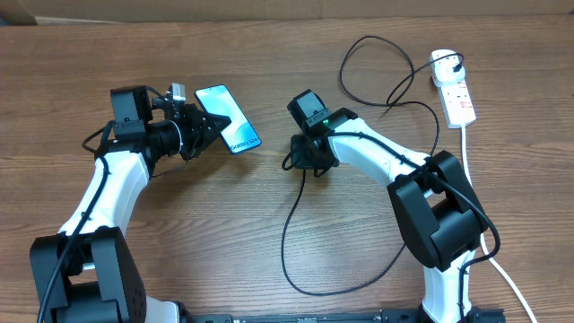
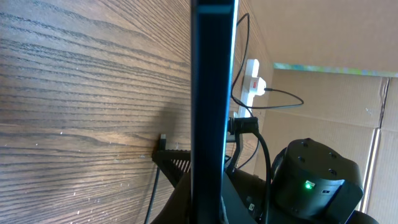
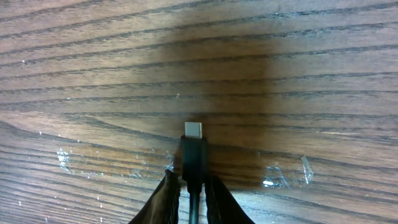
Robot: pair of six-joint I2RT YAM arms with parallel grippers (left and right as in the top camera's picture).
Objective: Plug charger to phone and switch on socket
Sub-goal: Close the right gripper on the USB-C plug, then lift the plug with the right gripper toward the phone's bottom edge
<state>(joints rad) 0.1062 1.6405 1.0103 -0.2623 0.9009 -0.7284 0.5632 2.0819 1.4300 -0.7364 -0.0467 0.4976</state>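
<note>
My left fingers (image 1: pixel 208 127) gripped the phone (image 1: pixel 230 129) — my right fingers (image 3: pixel 189 193) stood slightly open around the charger (image 3: pixel 193 155) at the tabletop (image 3: pixel 93 74).

The phone (image 1: pixel 229 131) screen carries a line of text

Wood-grain table (image 3: pixel 298 56), glossy phone (image 1: pixel 229 130)
We see matt black plastic on the charger (image 3: pixel 193 155), its tip perhaps bare metal; the socket (image 1: pixel 456 90) looks smooth white plastic
</note>
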